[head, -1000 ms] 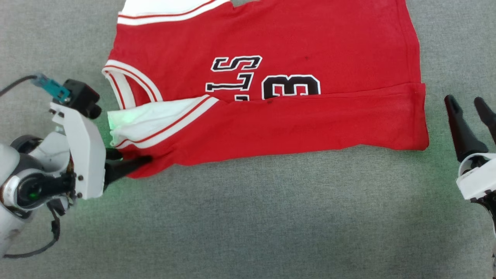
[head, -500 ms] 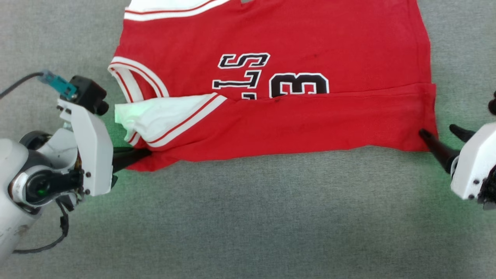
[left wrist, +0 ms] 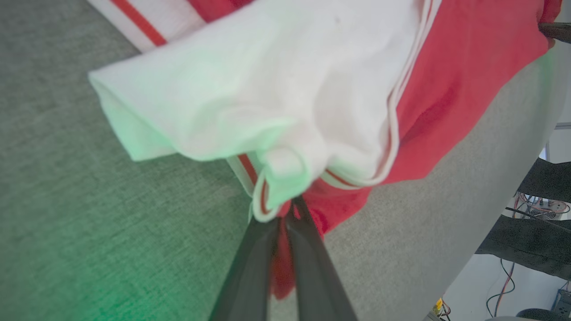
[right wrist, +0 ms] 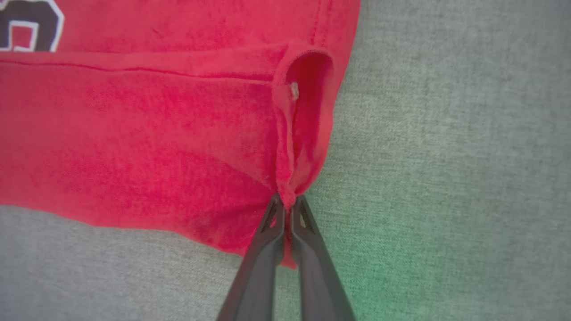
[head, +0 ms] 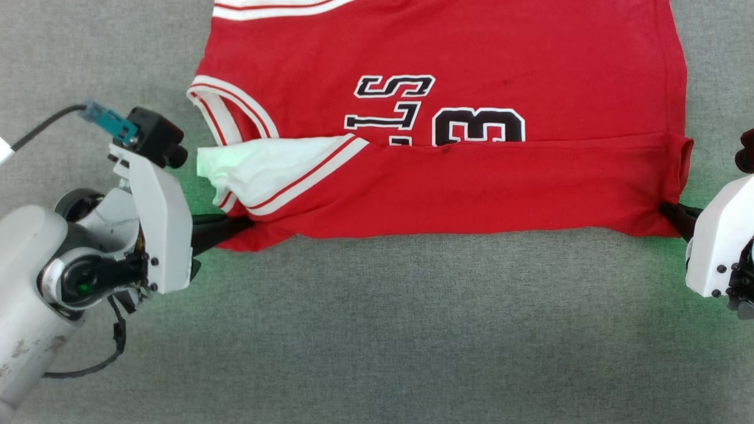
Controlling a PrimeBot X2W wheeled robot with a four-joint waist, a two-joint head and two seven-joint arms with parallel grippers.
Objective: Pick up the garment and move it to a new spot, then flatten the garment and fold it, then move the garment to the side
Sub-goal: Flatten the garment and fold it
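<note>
The garment (head: 471,118), a red T-shirt with white sleeves and black lettering, lies sideways on the grey cloth with its near long edge folded up over the print. My left gripper (head: 244,224) is shut on the garment's near left corner, just below the folded-in white sleeve (head: 259,168). In the left wrist view the fingers (left wrist: 308,227) pinch red cloth (left wrist: 446,89) under the bunched sleeve (left wrist: 267,102). My right gripper (head: 668,211) is shut on the near right corner at the hem. The right wrist view shows the gripper (right wrist: 287,203) clamping the puckered hem (right wrist: 303,111).
Grey fabric tabletop (head: 412,341) stretches wide in front of the garment. A cabled camera block (head: 147,138) rides on my left wrist. In the left wrist view the table's edge (left wrist: 513,156) shows, with cables and dark shapes on the floor beyond.
My right gripper came in from the right and shut on the hem corner. The left gripper closed on the near left corner earlier and holds it. The head camera shifted, sliding the picture rightward.
</note>
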